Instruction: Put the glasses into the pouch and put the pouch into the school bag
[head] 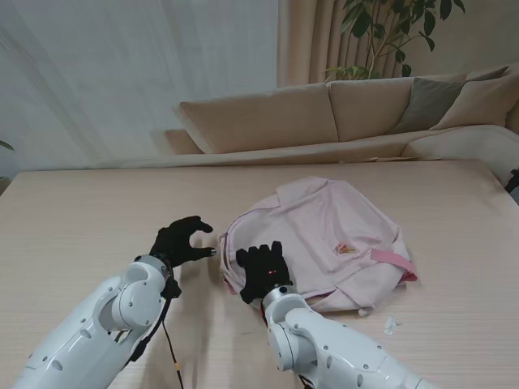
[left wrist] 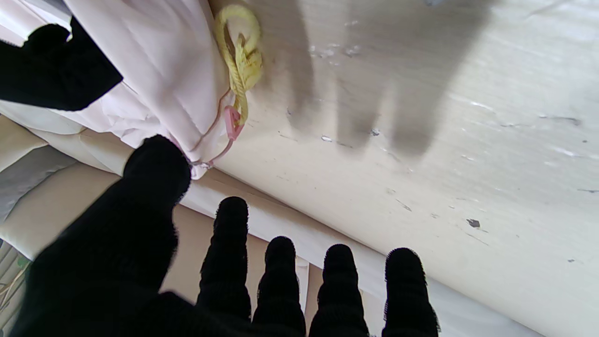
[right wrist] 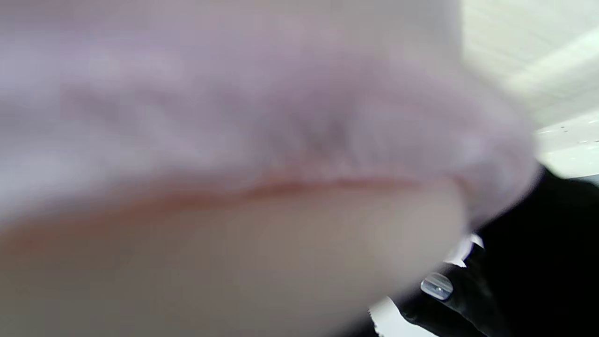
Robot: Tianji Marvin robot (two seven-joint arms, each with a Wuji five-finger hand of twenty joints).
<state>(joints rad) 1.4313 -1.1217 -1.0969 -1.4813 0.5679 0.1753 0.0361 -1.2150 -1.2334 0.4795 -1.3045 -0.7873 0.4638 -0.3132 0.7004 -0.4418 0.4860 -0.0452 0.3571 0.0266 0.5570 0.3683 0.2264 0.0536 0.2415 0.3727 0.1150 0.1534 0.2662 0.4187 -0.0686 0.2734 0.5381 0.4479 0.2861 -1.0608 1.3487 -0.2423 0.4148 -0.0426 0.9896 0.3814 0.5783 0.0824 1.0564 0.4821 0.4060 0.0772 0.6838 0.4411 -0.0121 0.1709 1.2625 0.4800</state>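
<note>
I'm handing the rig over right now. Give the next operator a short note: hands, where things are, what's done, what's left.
Left robot hand: open, holding nothing, beside the school bag's left edge.
Right robot hand: resting on the near edge of the pink school bag; grip unclear, its wrist view is blurred fabric.
Yellow cord zipper pull lies by the bag's corner.
Glasses and pouch: not visible in any view, so I cannot confirm they're inside.
Left: check the bag's contents and finish if needed.

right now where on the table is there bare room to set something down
The widest bare patch is the table to the left of the left hand, running to the far edge. A bare strip lies beyond the school bag, and another to its right. It is crowded nearest me, where the right hand presses on the bag's edge beside the left hand.
</note>
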